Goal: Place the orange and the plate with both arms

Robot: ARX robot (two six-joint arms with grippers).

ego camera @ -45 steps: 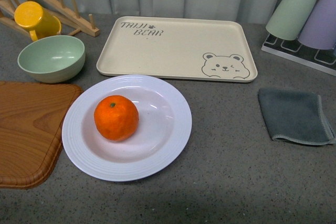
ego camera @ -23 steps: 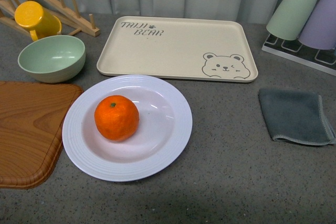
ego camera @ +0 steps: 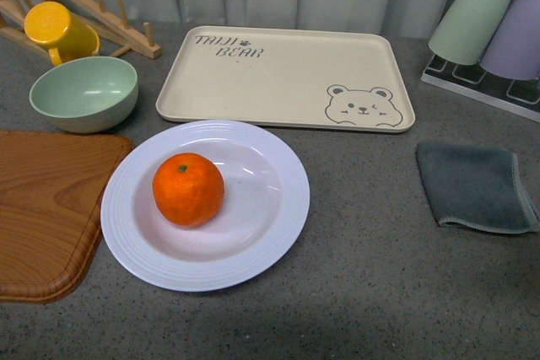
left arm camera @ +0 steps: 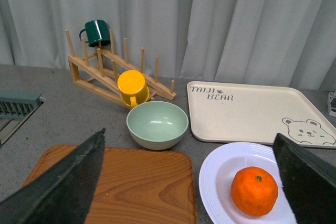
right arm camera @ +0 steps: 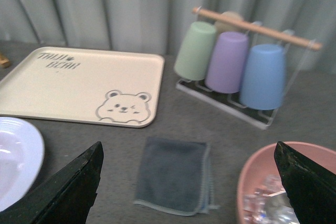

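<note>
The orange [ego camera: 188, 189] lies in the white ridged plate [ego camera: 278, 233] on the grey counter, left of centre in the front view. Both show in the left wrist view, orange [left arm camera: 254, 191] in plate [left arm camera: 215, 177]. My left gripper [left arm camera: 189, 182] is open and empty, held high and back from the wooden board and the plate; its fingers [left arm camera: 63, 187] frame the view. My right gripper [right arm camera: 189, 182] is open and empty, held back from the grey cloth; only the plate's rim [right arm camera: 31, 150] shows there. Neither gripper shows in the front view.
A beige bear-print tray [ego camera: 287, 77] lies behind the plate. A pale green bowl [ego camera: 83, 93], a yellow cup [ego camera: 57, 31] on a wooden rack and a wooden board [ego camera: 42, 208] are at the left. A grey cloth [ego camera: 475, 185], a cup rack [ego camera: 489, 27] and a pink basin [right arm camera: 283, 182] are at the right.
The plate and orange sit a hair further right in the front view; otherwise nothing has visibly changed.
</note>
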